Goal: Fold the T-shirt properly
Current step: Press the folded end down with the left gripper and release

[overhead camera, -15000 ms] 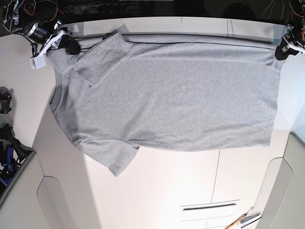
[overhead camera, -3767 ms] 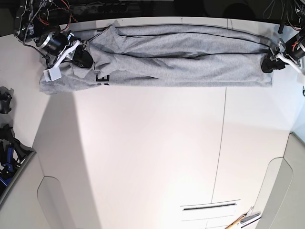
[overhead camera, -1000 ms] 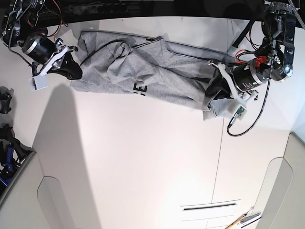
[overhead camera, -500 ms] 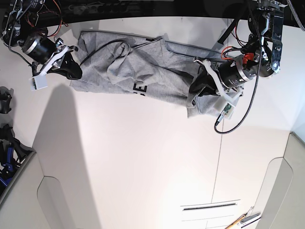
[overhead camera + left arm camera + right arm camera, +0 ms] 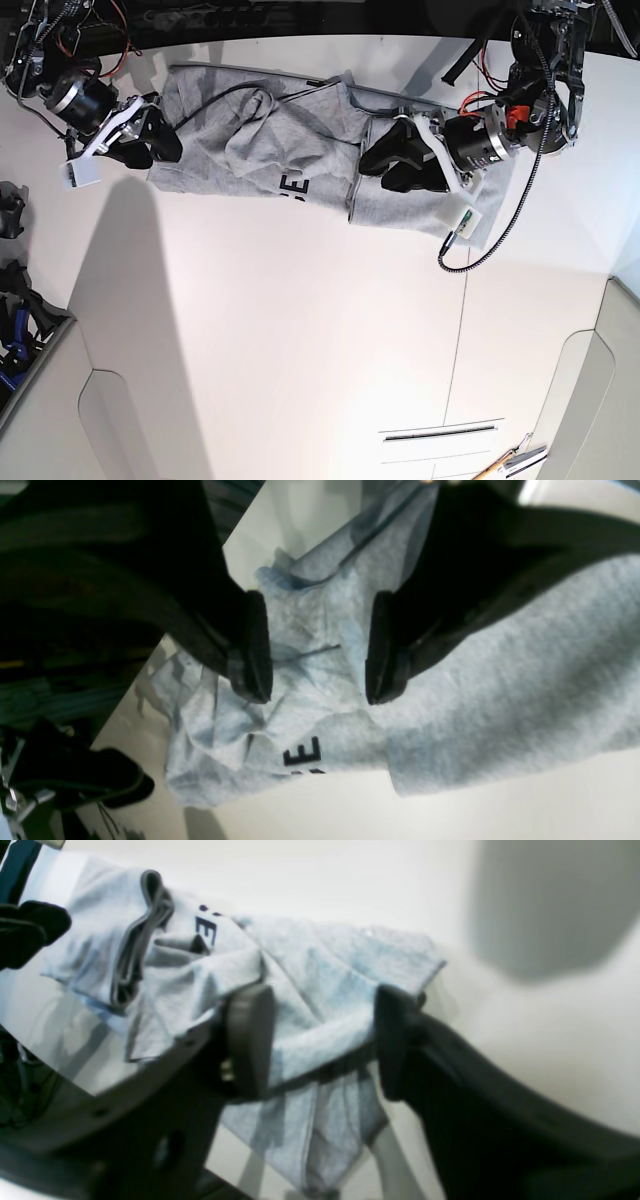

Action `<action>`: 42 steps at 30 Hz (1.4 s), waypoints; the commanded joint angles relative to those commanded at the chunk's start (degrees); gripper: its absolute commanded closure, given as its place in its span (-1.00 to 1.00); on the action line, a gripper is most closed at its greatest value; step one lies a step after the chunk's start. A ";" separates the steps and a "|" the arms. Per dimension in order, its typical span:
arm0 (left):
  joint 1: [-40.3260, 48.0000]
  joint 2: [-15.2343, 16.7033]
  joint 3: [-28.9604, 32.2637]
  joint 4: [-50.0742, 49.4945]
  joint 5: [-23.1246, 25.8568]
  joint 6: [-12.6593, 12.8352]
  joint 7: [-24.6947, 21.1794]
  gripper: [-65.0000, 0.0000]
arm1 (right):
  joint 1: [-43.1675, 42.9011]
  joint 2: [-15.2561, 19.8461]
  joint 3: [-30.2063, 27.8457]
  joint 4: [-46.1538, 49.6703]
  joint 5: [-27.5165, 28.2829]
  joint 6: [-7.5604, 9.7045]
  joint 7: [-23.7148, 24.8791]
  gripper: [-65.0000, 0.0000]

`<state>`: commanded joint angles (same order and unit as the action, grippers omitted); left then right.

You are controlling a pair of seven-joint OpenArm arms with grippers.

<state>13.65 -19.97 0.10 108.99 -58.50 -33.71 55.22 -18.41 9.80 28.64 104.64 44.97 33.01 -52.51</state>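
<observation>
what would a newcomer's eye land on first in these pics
Probably the rumpled grey T-shirt, lying in a band across the upper part of the base view, with the black letter E standing out near its front edge. Next come the two black grippers: the left one over the shirt's right part in that view, the right one at its left end, both with fingers apart.

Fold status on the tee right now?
Done: T-shirt gathered into a strip, left-arm end folded inward.
In hand: nothing; left gripper and right gripper are both open over the cloth.
Left: the right-arm end lies rumpled, "E" lettering showing; likely needs straightening and folding in.
</observation>
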 joint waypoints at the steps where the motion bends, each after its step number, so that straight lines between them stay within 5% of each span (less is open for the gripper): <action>1: 0.00 -0.04 0.00 0.02 -1.57 -0.20 1.11 -0.02 | 0.00 0.00 0.90 0.00 0.00 -0.46 -0.02 -0.06; 4: 0.00 -0.02 0.00 0.02 -5.95 -5.09 3.41 -0.02 | -0.04 0.02 4.96 0.00 0.31 -1.22 -0.79 -0.06; 6: 0.00 -0.02 0.00 0.02 -7.56 -6.03 3.37 -0.02 | -0.22 0.02 6.95 -0.02 2.03 -1.29 -2.97 -0.06; 15: -0.44 -0.02 0.00 0.02 -7.23 -6.03 3.30 -0.02 | -2.23 -0.02 4.48 -7.04 5.16 -1.01 -3.85 -0.06; 19: -0.46 -0.02 0.00 0.02 -6.64 -6.03 3.30 -0.02 | -2.08 -0.33 2.67 -11.54 8.02 0.90 -3.89 -0.06; 25: -0.46 -0.02 0.00 0.02 -6.64 -6.03 3.30 -0.02 | -1.86 -1.62 -2.38 -12.07 9.42 1.36 -3.89 -0.06; 33: -0.46 -0.02 0.00 0.02 -6.60 -6.03 3.32 -0.02 | 1.81 -6.14 -4.68 -12.09 7.85 1.36 -3.89 -0.05; 42: -0.48 -0.02 0.00 0.02 -6.84 -6.29 3.30 -0.02 | 3.78 -6.16 -4.79 -12.09 7.48 1.36 -3.39 -0.02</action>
<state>13.17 -19.99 0.10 109.01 -65.34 -40.00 58.52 -14.63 3.64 23.86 92.55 52.45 34.37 -55.90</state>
